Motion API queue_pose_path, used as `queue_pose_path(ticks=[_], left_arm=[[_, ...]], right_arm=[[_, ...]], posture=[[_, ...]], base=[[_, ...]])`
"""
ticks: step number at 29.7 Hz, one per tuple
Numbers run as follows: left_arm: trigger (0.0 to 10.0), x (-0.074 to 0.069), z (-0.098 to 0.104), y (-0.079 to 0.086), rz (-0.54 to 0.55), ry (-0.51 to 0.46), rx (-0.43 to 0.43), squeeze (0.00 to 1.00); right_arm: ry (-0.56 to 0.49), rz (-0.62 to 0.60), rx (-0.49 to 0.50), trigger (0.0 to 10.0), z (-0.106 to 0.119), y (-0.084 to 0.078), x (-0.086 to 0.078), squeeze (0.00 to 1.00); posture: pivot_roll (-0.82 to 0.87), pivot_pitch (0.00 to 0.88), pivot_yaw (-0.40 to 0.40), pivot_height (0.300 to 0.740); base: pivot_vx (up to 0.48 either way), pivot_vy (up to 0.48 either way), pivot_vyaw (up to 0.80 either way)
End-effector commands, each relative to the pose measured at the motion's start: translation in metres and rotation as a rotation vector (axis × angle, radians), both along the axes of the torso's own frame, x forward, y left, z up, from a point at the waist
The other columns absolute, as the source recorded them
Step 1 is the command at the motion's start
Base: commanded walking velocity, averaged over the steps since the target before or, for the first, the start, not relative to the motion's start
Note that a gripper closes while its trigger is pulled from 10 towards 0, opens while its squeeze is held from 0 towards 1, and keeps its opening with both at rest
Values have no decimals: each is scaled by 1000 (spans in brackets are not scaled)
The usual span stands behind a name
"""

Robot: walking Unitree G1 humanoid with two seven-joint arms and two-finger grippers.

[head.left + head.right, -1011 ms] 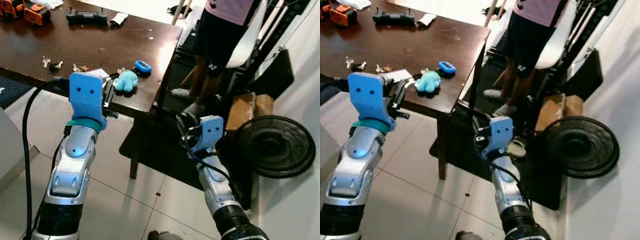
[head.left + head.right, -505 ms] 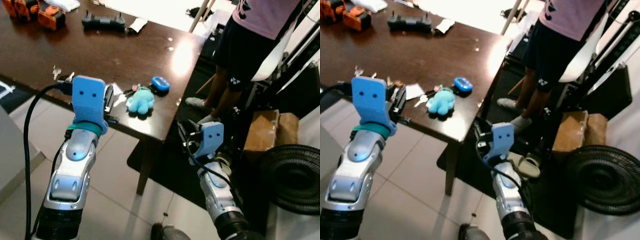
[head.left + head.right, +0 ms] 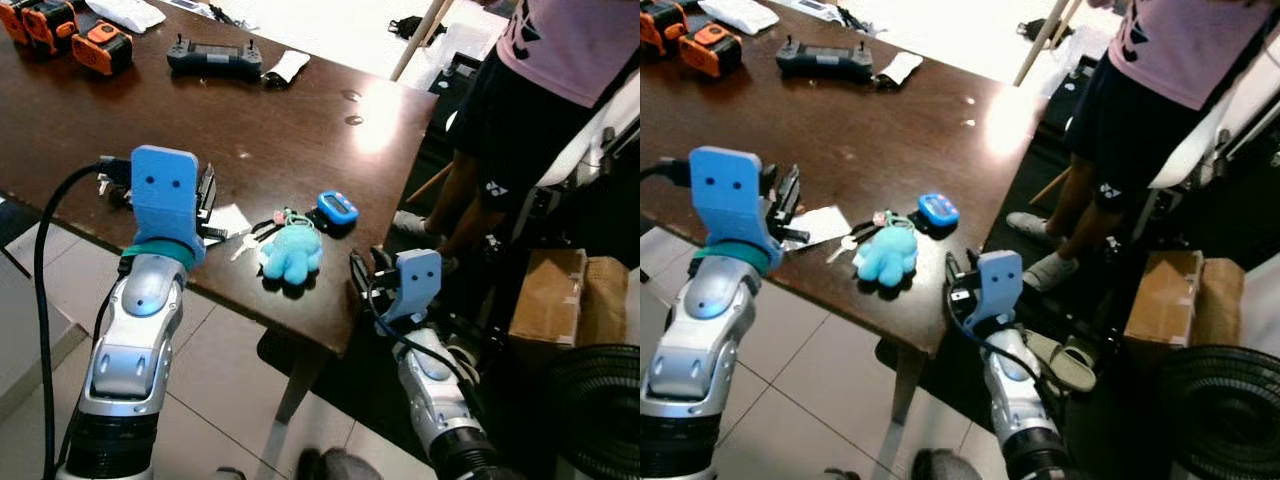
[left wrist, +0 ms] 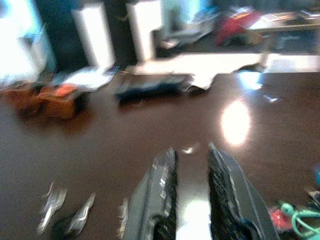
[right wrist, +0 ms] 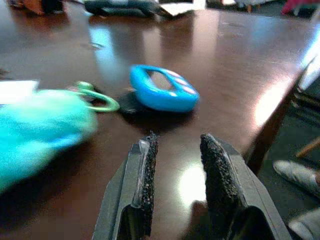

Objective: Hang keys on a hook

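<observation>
1. Dark brown wooden table (image 3: 200,110) ahead of me, pale tiled floor (image 3: 60,300) under its near edge.
2. Keys: a bunch of silver keys on a green ring (image 3: 268,225), tied to a turquoise plush octopus (image 3: 291,252) and a blue oval fob (image 3: 337,207). The lot lies flat on the table near its near-right corner.
3. White paper slip (image 3: 228,219) just left of the keys.
4. My left gripper (image 4: 190,165) is raised over the near table edge, left of the paper slip. Fingers a little apart, nothing between them.
5. My right gripper (image 5: 177,155) sits low at the near table edge, right of the octopus, aimed at the fob. Fingers apart, empty, not touching the keys.
6. Far side of the table: black handheld controller (image 3: 214,56), three orange-and-black battery packs (image 3: 70,30) at far left.
7. A few loose small silver keys (image 4: 67,210) on the table, beside my left gripper.
8. Person in a pink shirt and dark shorts (image 3: 520,110) stands right of the table. Brown cardboard box (image 3: 560,305) and black round fan (image 3: 1230,410) on the floor at the right.
</observation>
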State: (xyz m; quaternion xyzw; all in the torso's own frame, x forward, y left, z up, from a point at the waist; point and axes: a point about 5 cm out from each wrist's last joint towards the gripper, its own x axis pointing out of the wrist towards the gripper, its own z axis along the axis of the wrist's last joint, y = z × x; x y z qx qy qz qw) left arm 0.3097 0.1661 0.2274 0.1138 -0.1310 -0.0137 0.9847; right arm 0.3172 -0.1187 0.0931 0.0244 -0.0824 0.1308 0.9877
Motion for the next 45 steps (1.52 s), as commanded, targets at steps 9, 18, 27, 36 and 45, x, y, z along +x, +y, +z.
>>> queue_pose_path(ticks=[9, 18, 27, 36, 45], left_arm=[[10000, -9, 6, 6, -167, 37, 498, 0], [10000, -38, -28, -15, -456, 245, 405, 0], [10000, -38, -113, -61, -370, 669, -116, 247], [10000, -22, -77, -65, -332, 505, -214, 1000], [10000, -21, -51, -61, -302, 329, 98, 1000]], right_arm=[[33, 2, -30, 10000, -10, -5, -6, 0], [71, 124, -243, 10000, -23, -20, -11, 0], [95, -12, -207, 10000, -18, -54, -2, 0], [104, -222, -75, 10000, -16, -96, -7, 0], [133, -267, -105, 10000, -24, -110, -14, 0]], posture=[[11, 114, -47, 740], [23, 135, -41, 740], [26, 152, -44, 740], [-4, 156, -35, 740], [-20, 150, -26, 740]], base=[[0, 0, 0], [0, 0, 0], [0, 0, 0], [0, 0, 0], [0, 0, 0]])
